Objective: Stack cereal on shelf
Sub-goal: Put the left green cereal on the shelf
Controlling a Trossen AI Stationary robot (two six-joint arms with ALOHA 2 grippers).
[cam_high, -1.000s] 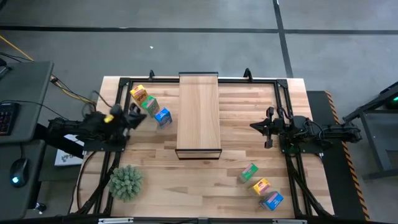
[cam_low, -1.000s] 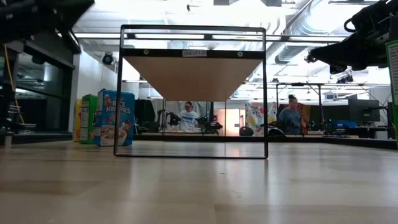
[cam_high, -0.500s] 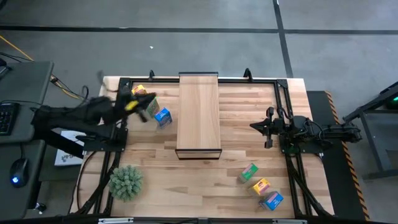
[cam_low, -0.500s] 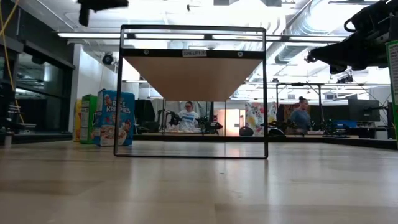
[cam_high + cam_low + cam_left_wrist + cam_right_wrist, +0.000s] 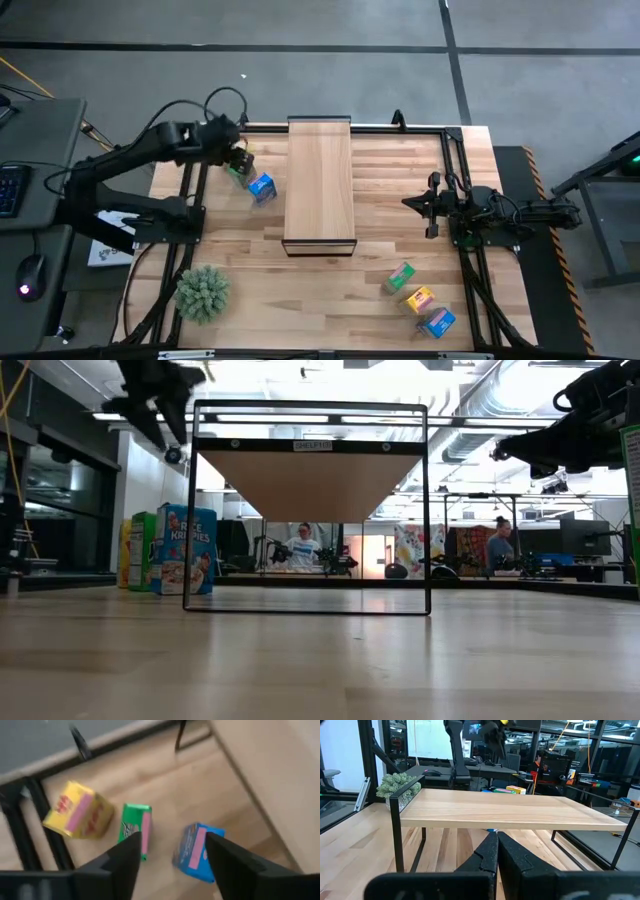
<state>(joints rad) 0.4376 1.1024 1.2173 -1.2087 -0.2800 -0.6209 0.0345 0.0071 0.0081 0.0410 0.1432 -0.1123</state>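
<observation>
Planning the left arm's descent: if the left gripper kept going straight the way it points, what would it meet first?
Probably the green cereal box or the bare tabletop beside it. The left gripper, jaws open, aims between that box and the blue cereal box; depth is unclear.

Non-task items only. The surface [image 5: 330, 290] is a slatted butcher-block top bordered by a black tube frame [image 5: 460, 180]. A spiky green plant ball [image 5: 203, 291] stands on its near-left corner, well apart from the left end effector [image 5: 238, 160] and on the same side of the surface. Left of the surface, behind that end effector's arm, a grey side desk [image 5: 35, 190] carries a keyboard [image 5: 10, 188] and a mouse [image 5: 29, 277]. Yellow cable [image 5: 110, 145] trails across the grey floor [image 5: 300, 60]. In the low view, two people [image 5: 301, 548] work at benches in the room beyond, under ceiling ducting [image 5: 480, 415].
</observation>
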